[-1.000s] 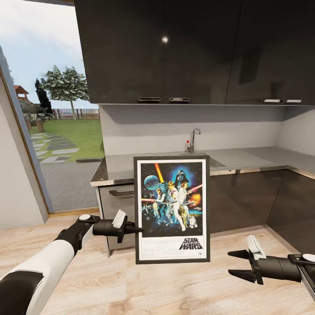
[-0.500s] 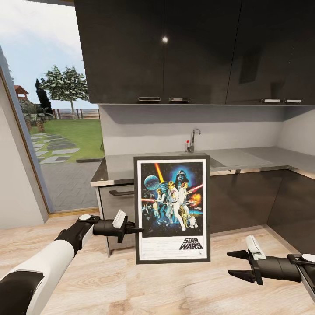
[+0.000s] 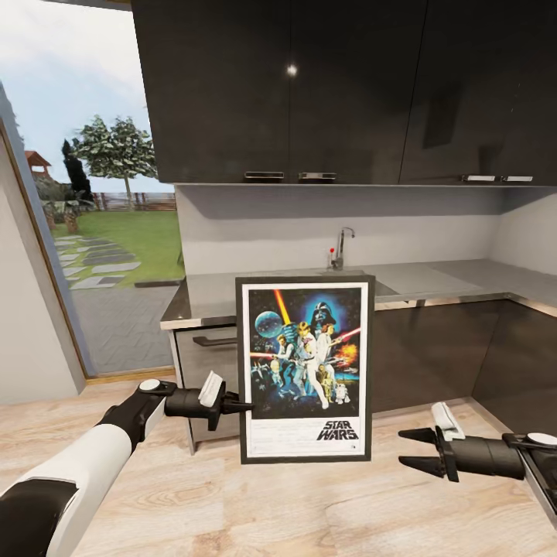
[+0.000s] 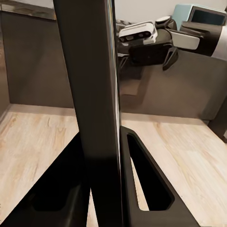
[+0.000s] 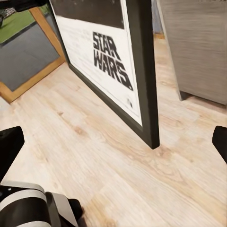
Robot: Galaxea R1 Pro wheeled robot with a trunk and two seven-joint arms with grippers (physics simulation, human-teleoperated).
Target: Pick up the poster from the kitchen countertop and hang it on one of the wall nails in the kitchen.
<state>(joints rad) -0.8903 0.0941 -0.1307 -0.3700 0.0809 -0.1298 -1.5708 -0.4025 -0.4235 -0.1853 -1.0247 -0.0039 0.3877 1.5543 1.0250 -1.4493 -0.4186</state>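
Observation:
The poster (image 3: 305, 367) hangs upright in front of the counter cabinets, its "STAR WARS" logo at the bottom. My left gripper (image 3: 246, 404) is shut on the poster's left frame edge, low down. In the left wrist view the black frame edge (image 4: 97, 94) runs between my two fingers (image 4: 151, 189). My right gripper (image 3: 401, 448) is open and holds nothing, a short way right of the poster's lower right corner (image 5: 149, 137). The grey kitchen countertop (image 3: 433, 282) lies behind the poster. The wall nails are out of view.
Dark upper cabinets (image 3: 340, 93) hang over the counter, and a chrome tap (image 3: 341, 246) stands at the sink. The counter turns a corner at the right. A tall glass opening (image 3: 100, 232) to the garden is on the left. Wooden floor (image 3: 232, 510) stretches below both arms.
My right gripper has shifted slightly left, toward the poster's lower right corner. The left gripper and the poster have hardly moved.

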